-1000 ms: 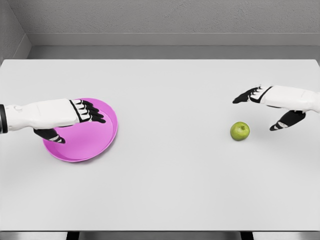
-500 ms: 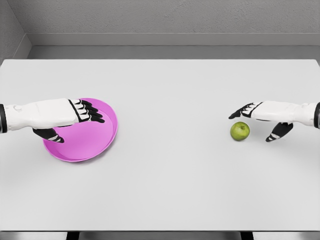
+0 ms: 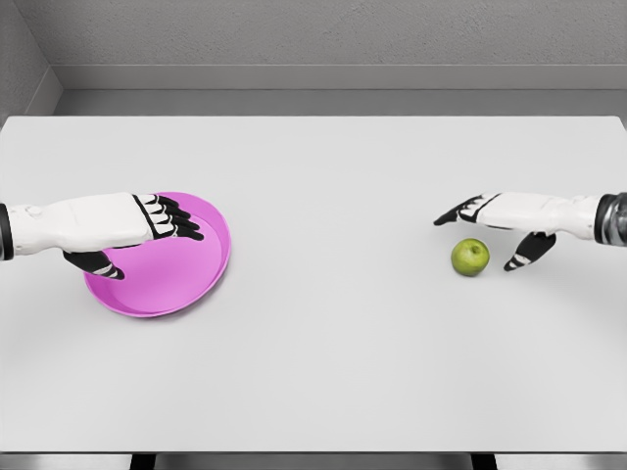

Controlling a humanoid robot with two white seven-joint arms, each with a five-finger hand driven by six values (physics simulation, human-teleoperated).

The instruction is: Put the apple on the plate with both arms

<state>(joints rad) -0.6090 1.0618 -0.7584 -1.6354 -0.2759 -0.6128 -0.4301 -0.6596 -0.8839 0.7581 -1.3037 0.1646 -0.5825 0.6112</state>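
Your apple (image 3: 470, 257) sits on the white table (image 3: 333, 352), right of centre and well apart from the pink plate (image 3: 186, 279) at the left. Judging by looks, it is small, round, smooth-skinned and rigid: light enough for one hand, but likely to roll away if nudged from one side, and slippery under hard fingertips. Take hold across its widest girth, thumb on the near side and fingers on the far side, closing evenly so it is not squeezed out. The right hand (image 3: 500, 223) hovers just above and behind the apple, fingers spread open and pointing left, thumb hanging down just beside the fruit on its right; it holds nothing, and whether the thumb touches cannot be told. The left hand (image 3: 122, 230) is over the plate's left part, its fingers extended flat across the dish and its thumb tucked below; it seems to be on the rim, but a firm grasp cannot be confirmed. Nothing else lies on the table between apple and plate, so you have an open path across. The plate's raised rim is the only lip to clear.
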